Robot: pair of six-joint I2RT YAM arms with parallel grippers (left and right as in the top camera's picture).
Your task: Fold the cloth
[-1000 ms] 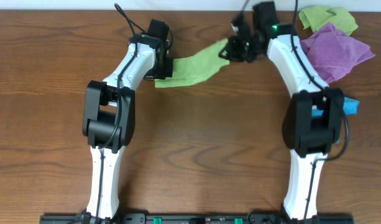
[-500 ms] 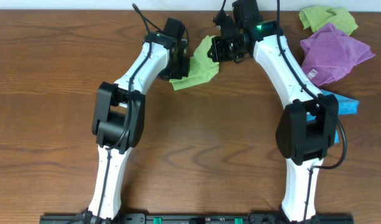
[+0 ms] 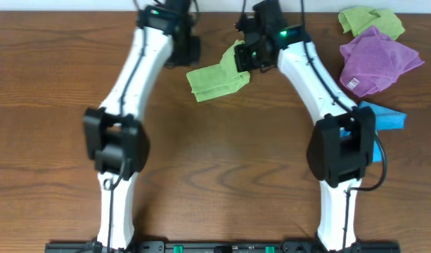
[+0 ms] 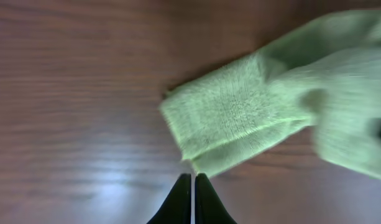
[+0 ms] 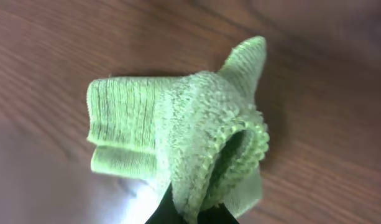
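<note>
Right gripper [image 3: 245,57]: clamped on the cloth's [image 3: 215,79] raised end, with a bunched loop of towel between its jaws.
Left gripper [image 4: 192,186]: jaws pressed together on nothing, tips just off the cloth's edge.
Cloth: on the table [image 3: 60,105] between your arms, far side; its free end lies flat, layered.
Long axis: slants from that flat end up toward the right gripper.
Your step: lower the held end over the flat part, square the edges, then let go.

The lime-green cloth [image 3: 216,79] was seen doubled over into a thick, ribbed bundle on the counter [image 3: 60,105]. One looped end was pinched and lifted by the right claw [image 5: 190,214]. Its flat opposite corner was laid just ahead of the pressed-together left claw [image 4: 193,183].
</note>
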